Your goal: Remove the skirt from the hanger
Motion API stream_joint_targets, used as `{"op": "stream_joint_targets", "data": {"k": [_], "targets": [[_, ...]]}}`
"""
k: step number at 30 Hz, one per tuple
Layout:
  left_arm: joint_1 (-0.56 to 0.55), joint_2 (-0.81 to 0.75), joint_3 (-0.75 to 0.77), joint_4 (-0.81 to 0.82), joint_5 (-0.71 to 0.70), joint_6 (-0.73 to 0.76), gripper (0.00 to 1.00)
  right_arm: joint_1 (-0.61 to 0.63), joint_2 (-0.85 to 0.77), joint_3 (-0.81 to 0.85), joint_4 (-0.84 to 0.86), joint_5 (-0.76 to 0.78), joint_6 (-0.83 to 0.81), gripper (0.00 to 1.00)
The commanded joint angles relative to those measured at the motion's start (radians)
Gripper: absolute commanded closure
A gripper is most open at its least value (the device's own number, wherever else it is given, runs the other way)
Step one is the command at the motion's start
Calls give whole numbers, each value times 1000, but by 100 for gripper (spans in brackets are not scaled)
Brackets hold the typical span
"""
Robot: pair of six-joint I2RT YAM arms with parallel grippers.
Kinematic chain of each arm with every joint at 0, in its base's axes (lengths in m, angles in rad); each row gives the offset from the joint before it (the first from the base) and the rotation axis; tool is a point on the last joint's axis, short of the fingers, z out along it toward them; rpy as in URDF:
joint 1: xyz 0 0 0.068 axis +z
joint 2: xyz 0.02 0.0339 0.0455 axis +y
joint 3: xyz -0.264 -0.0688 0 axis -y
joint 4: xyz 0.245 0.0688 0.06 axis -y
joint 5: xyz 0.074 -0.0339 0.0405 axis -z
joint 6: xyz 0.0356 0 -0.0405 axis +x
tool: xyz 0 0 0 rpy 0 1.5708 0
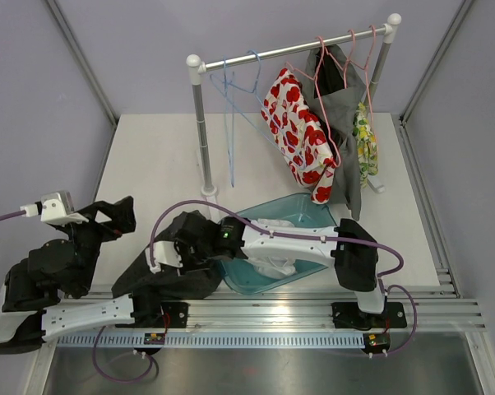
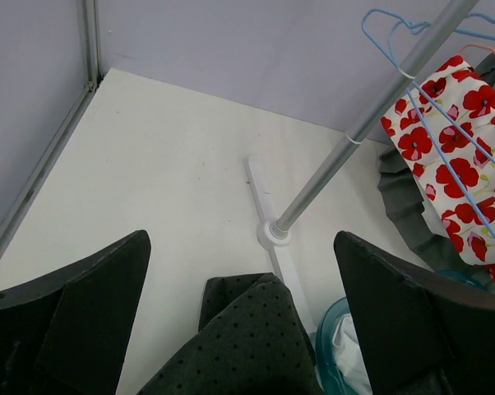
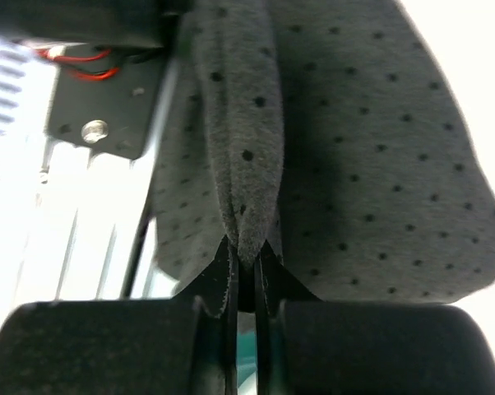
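Closest to me, at the near edge of the bench [image 1: 157, 156], the dotted skirt [image 1: 182, 284] lies in a heap, off any hanger. My right tool [image 3: 246, 257] reaches across and is pressed together on a fold of it. My left tool [image 1: 120, 216] hangs spread just left of the skirt, holding nothing. Just right of the skirt sits a teal tub [image 1: 307, 202] with white cloth in it. At the back stands the rack [image 1: 290, 49] with blue hangers [image 1: 231, 82] and a red-flowered garment [image 1: 297, 132].
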Motion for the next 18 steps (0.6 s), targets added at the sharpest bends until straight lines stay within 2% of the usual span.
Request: {"op": "stream_joint_targets", "data": {"k": [1,3,6,9,14,18], "targets": [[-4,-27,-7,-8,-12,-58,3,4,-89,111,-143,-122,-36,100],[-2,-39,-14,-9,-12,-62,3,-22,-121,220,-228,-171,-1,100],[-4,-48,-18,-5,-9,-67,4,-83,-143,513,-335,-216,80,100],[-2,-50,-15,-8,-2,-78,4,-147,-157,705,-368,-218,146,100],[-4,-56,-21,-20,4,-94,4,-214,-233,842,-374,-138,201,100],[-2,-59,-26,-28,7,-105,4,-365,-295,937,-379,-161,264,100]]}}
